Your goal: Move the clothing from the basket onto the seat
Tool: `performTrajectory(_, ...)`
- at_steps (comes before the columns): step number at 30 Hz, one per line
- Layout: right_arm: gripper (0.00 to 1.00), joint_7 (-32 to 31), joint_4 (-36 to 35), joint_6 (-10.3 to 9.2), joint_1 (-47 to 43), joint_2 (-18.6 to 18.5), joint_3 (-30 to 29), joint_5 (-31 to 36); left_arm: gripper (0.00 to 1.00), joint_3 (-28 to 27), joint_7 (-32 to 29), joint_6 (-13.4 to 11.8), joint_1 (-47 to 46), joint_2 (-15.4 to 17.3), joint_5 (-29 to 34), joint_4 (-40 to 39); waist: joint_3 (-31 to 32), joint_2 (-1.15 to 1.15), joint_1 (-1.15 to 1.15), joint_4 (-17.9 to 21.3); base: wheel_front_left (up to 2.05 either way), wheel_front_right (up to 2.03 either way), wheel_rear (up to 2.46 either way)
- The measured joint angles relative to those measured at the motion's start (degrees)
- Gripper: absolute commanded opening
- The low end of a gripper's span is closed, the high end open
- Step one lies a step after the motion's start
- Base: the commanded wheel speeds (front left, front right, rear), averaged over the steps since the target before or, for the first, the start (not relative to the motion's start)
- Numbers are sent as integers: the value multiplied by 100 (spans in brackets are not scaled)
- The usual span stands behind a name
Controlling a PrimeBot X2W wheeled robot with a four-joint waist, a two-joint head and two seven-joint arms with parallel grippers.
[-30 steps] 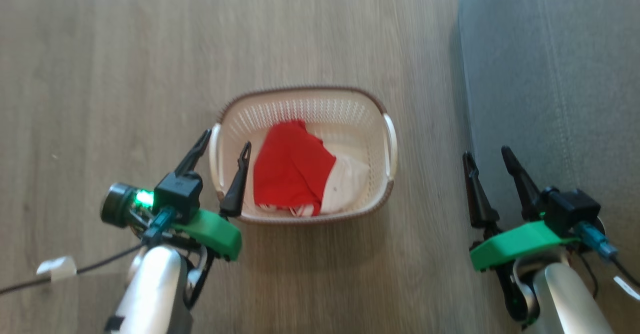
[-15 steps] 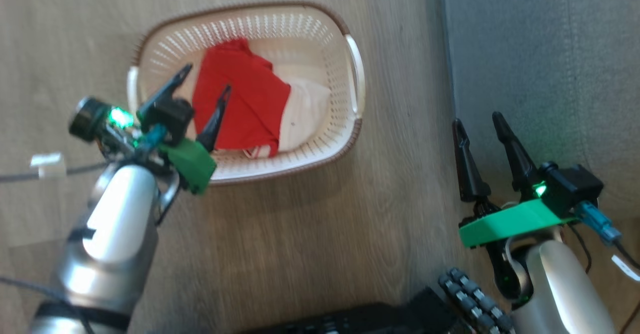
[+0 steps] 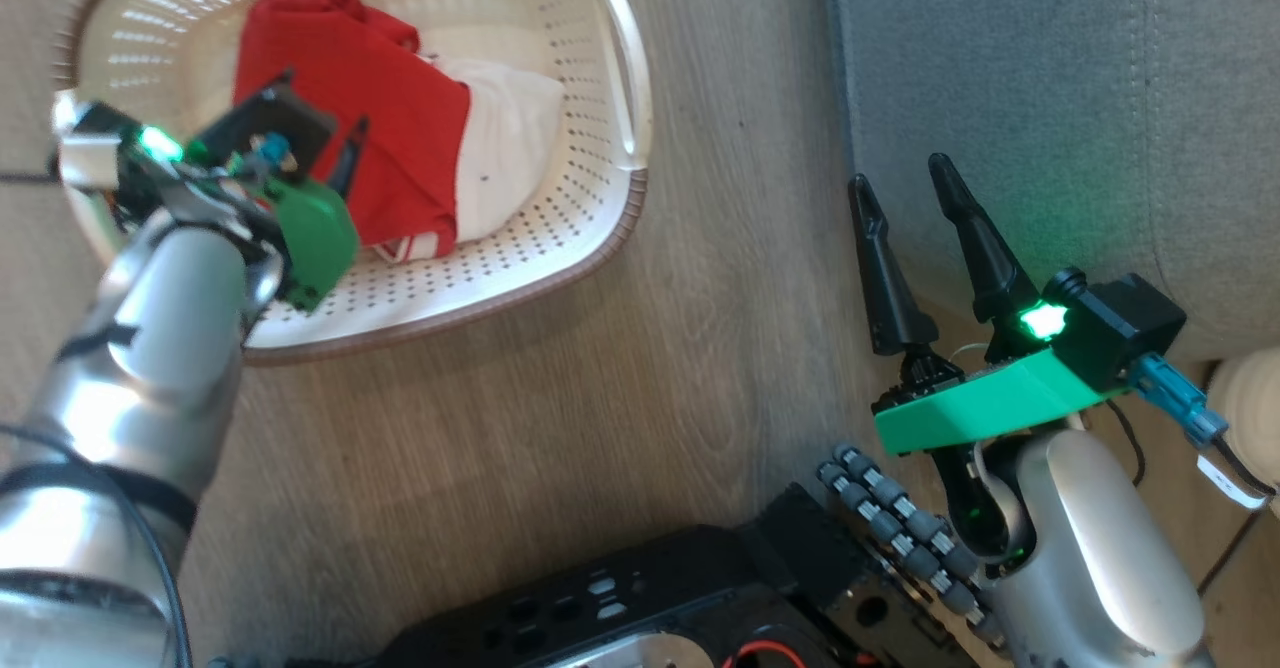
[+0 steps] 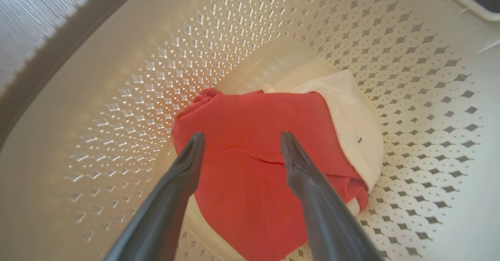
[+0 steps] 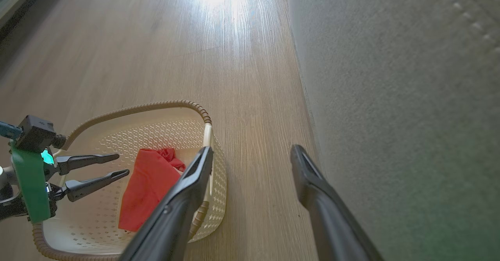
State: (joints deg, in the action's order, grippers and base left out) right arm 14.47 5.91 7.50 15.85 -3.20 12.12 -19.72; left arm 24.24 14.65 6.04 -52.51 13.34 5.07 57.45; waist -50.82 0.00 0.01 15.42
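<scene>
At the bottom of the head view sits the robot's black base (image 3: pixel 650 598), on a wooden floor (image 3: pixel 600 398). Just above it, at the lower right, the right gripper (image 3: pixel 900 178) stands with its fingers spread wide and nothing between them. Its tips lie over the floor at the seat's left edge. In the right wrist view the same two fingers frame a strip of floor, with the seat on the right.

At the left, the pale left arm reaches up the frame into the basket (image 3: pixel 560 218). The left gripper (image 4: pixel 243 136) is also wide and holds nothing. In the left wrist view both tips lie over the red clothing (image 4: pixel 250 183), one near its left edge and one toward its middle. Whether they touch the fabric cannot be told.

The clothing lies on the basket's bottom, red folded over a white part (image 4: pixel 355 124) that shows on its right.

The basket fills the upper left of the head view. The grey seat (image 3: pixel 1050 98) takes the upper right, with floor between them.
</scene>
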Motion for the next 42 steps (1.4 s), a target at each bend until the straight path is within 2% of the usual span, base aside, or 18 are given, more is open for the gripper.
performTrajectory(4,100,-1,-22,0,7,2,83,-44,100,37,-9,-130,-551,1,102,623,-192,0,-1,170,0,0,0)
performTrajectory(11,100,0,-82,0,136,7,227,-311,100,151,-506,-252,-1113,52,165,1405,-422,0,-1,403,0,0,0)
performTrajectory(16,100,0,-88,0,127,7,372,-293,100,342,-846,-221,-1356,54,285,1562,-494,0,-1,478,0,0,0)
performTrajectory(23,100,0,-246,0,100,8,515,-305,100,372,-1456,-432,-1453,75,285,1637,-538,0,-1,546,0,0,0)
performTrajectory(28,100,0,-324,0,62,8,571,-343,100,443,-1670,-521,-1458,48,285,1684,-584,0,-1,576,0,0,0)
performTrajectory(32,100,0,-361,0,-41,9,622,-356,100,589,-1791,-486,-1462,29,353,1696,-591,0,-1,598,0,0,0)
performTrajectory(42,100,0,-550,0,-347,15,499,-355,100,850,-2009,-357,-1448,-274,358,1704,-667,0,-1,578,0,0,0)
